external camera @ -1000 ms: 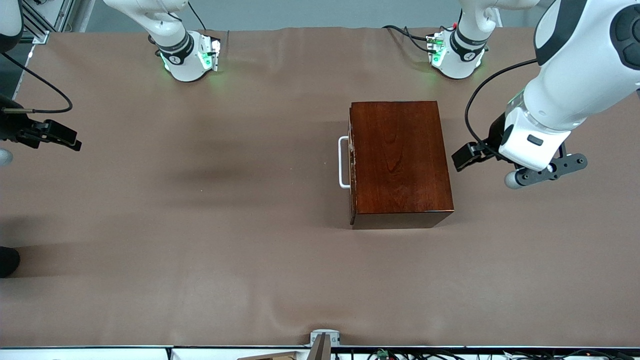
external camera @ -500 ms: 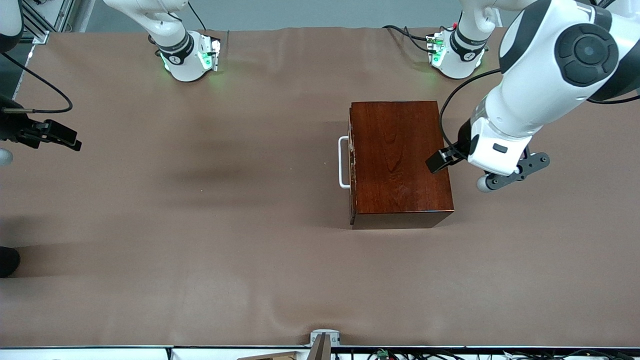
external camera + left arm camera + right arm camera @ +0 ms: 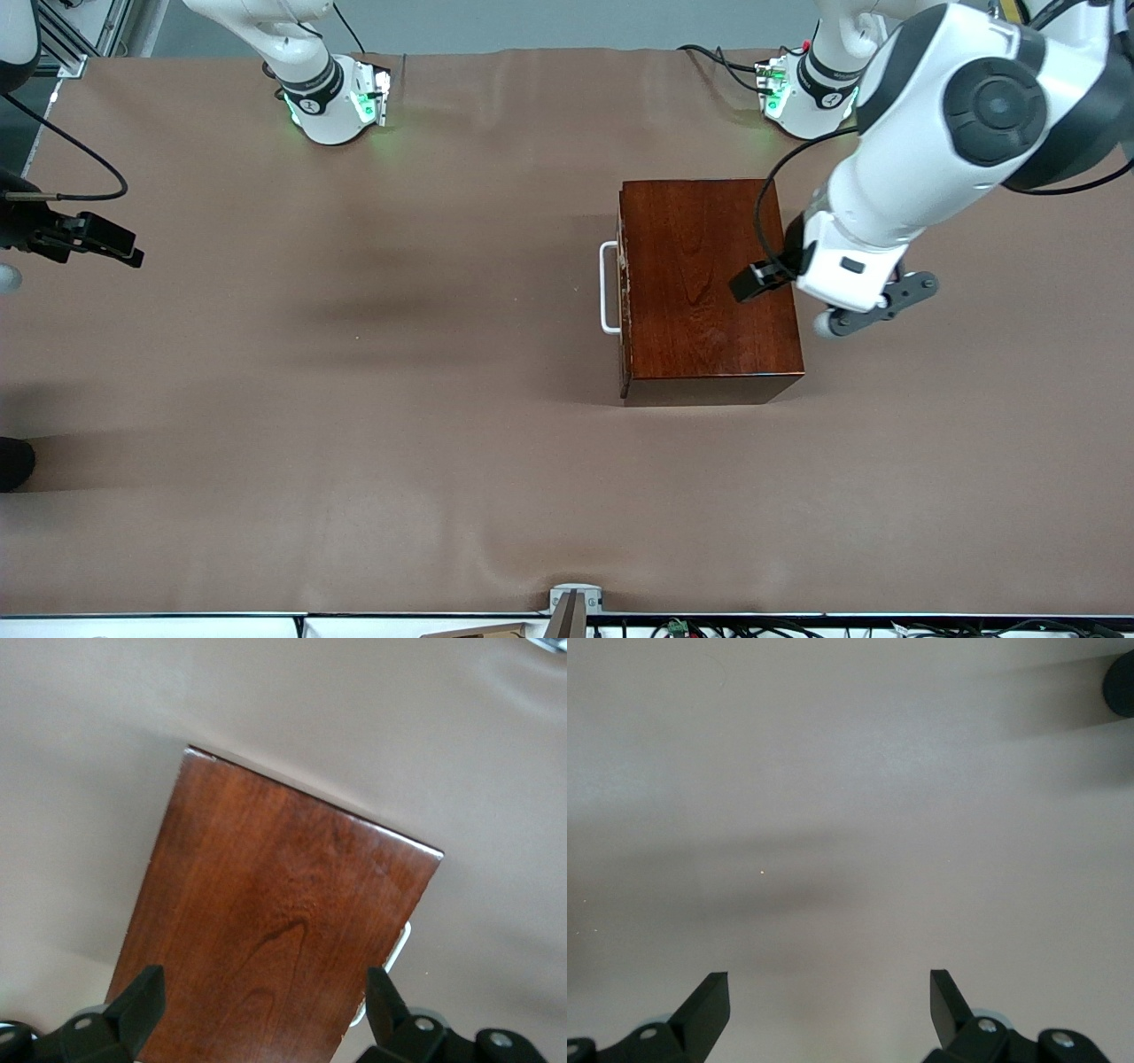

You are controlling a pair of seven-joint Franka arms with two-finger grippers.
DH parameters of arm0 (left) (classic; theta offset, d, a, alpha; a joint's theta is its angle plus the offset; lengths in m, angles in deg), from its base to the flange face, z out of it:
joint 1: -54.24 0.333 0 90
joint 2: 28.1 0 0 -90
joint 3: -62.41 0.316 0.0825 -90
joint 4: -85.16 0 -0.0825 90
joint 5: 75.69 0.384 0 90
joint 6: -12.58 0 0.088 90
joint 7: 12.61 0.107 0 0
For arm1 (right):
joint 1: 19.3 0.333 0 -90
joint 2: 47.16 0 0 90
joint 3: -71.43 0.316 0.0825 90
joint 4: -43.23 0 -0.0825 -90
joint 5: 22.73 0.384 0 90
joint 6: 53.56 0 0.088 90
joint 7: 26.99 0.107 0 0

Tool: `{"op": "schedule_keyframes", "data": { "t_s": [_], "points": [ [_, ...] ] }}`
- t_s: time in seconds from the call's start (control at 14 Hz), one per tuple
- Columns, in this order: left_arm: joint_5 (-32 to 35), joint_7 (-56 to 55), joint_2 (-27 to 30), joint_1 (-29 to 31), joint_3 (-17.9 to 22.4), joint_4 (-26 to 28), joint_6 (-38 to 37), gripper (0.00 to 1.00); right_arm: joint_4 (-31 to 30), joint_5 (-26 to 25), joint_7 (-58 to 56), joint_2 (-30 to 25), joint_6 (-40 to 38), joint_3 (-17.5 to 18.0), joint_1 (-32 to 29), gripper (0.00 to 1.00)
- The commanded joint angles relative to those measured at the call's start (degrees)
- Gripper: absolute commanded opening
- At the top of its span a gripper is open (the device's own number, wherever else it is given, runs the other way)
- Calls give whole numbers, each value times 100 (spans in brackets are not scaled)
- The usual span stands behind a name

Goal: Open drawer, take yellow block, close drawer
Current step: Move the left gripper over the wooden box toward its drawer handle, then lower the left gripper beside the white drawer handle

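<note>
The mahogany box (image 3: pixel 704 275) stands on the table toward the left arm's end. Its drawer is shut, and only the white bar handle (image 3: pixel 609 288) shows, facing the right arm's end. The yellow block is hidden. My left gripper (image 3: pixel 837 275) hangs over the box's edge on the side away from the handle. In the left wrist view it is open (image 3: pixel 266 1005) and empty, above the box top (image 3: pixel 275 904), with the handle (image 3: pixel 396 961) near one finger. My right gripper (image 3: pixel 830 1001) is open and empty over bare table, and waits at the right arm's end (image 3: pixel 62 235).
A brown cloth (image 3: pixel 354 399) covers the table. A small mount (image 3: pixel 574 604) sits at the table's edge nearest the front camera. A dark object (image 3: pixel 13 461) shows at the right arm's end, and one (image 3: pixel 1121 682) in a corner of the right wrist view.
My left arm has swung in from the table's left-arm end toward the box, and its gripper is now over the box's edge. The right arm and the box have not moved.
</note>
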Motion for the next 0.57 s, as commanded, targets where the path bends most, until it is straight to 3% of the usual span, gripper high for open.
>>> {"op": "schedule_keyframes", "data": {
  "t_s": [0.0,0.14,0.29,0.5],
  "points": [
    [8,-353,-200,-386,115,-154,489,100,37,5,-35,-18,-17,50,-98,100],
    [139,-671,-235,-466,54,-145,825,100,37,5,-35,-18,-17,42,-116,100],
    [516,-706,-261,-965,53,-119,826,100,37,5,-44,-18,0,42,-116,100],
    [641,-1003,-717,-1458,88,-180,887,100,37,5,-44,-9,0,42,-107,100]
  ]
}}
